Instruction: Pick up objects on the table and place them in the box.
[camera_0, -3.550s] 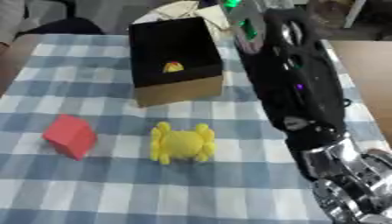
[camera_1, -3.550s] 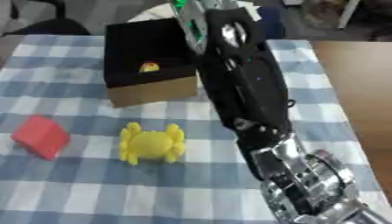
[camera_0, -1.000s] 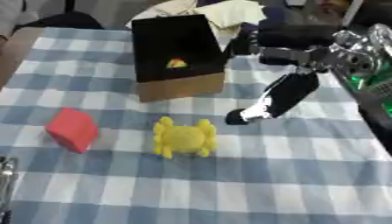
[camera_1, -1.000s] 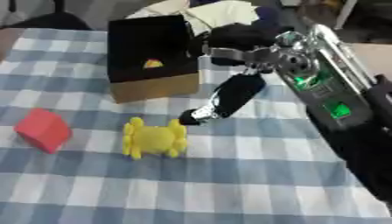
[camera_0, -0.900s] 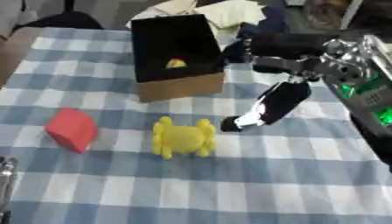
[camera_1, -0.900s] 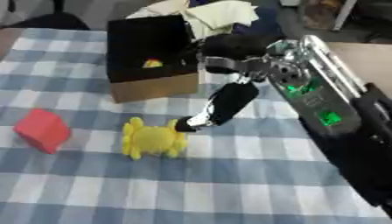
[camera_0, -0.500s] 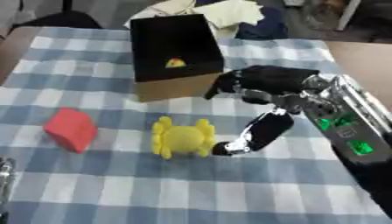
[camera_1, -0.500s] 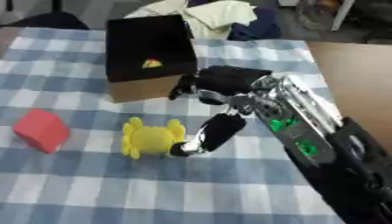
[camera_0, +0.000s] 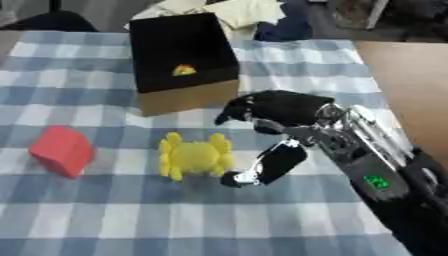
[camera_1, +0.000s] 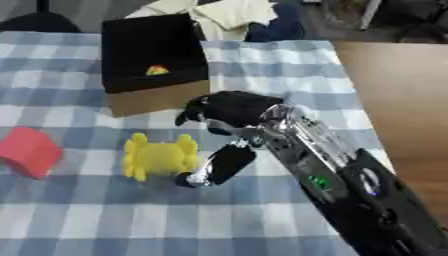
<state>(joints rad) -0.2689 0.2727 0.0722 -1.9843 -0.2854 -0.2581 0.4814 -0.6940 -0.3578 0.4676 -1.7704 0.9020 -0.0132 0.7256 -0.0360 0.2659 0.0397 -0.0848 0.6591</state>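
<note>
The red block (camera_0: 61, 151) lay at the 9 o'clock side of the checked bench (camera_0: 105, 220), well apart from the work and untouched. The yellow toy (camera_0: 194, 155) lay flat near the centre of the bench, at 6 o'clock from the box (camera_0: 182, 62). The box stood open at 12 o'clock, with a small yellow-and-red thing (camera_0: 184, 70) already inside.

The right hand (camera_0: 278, 111) was at the 3 o'clock side of the toy. Its thumb (camera_0: 262, 168) reached down to the toy's lower right edge, and its fingers (camera_0: 236, 109) arched above the toy's upper right edge. The hand was spread wide and enclosed nothing; contact between thumb tip and toy could not be confirmed. The left hand did not show in either view.

The step in hand appeared to be the grasp of the toy. To do it well:

1. Shift the hand toward 9 o'clock until the toy's body, not only its legs, sits between thumb and fingers.
2. Close across the body, since the thin legs would likely slip or bend.
3. Lift straight up before travelling toward 12 o'clock, to clear the box's near wall.
4. Release above the open box, away from the thing inside.
</note>
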